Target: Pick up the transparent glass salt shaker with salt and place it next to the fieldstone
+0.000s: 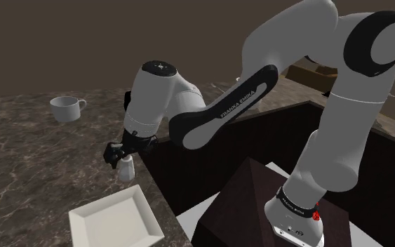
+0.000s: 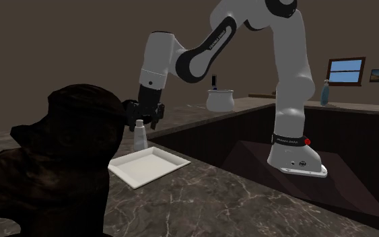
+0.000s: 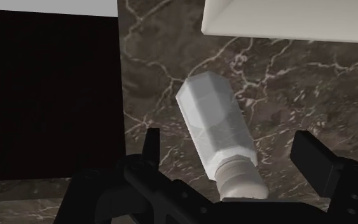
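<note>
Salt shaker (image 3: 219, 137) stands upright on your dark marble bench (image 1: 34, 147), whitish body down and cap up, long axis vertical. It is near the bench's edge and just beside the white square plate (image 1: 111, 221). Your gripper (image 3: 231, 149) hangs over it, fingers apart and clear of the cap. Open bench runs toward the white mug (image 1: 66, 107).
</note>
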Controlling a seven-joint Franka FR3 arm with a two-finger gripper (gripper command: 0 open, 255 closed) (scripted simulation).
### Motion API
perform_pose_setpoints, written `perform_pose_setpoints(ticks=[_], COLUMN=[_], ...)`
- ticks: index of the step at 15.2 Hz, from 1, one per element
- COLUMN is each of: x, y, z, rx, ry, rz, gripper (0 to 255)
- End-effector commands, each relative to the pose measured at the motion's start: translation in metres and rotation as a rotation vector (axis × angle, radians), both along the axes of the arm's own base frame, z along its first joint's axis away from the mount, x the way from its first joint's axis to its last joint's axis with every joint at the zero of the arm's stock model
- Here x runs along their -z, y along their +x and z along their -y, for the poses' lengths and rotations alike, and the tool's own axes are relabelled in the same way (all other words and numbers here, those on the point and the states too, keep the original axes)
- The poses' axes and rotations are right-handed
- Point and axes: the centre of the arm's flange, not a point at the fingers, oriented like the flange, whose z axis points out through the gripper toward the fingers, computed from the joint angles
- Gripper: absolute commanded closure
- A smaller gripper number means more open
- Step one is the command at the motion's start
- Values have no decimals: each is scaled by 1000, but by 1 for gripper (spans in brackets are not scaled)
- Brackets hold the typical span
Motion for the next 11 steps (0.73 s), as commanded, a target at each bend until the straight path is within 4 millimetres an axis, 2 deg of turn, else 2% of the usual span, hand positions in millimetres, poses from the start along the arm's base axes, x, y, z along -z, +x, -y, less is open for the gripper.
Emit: perform_pose_setpoints(ticks=[1,8,9,11], x=[7,7,7,7], y=[1,1,1,1], z=[-1,-1,-1,-1], rx=[0,0,0,0], ry=[0,0,0,0], rz=[0,0,0,0], gripper=[0,0,255,255])
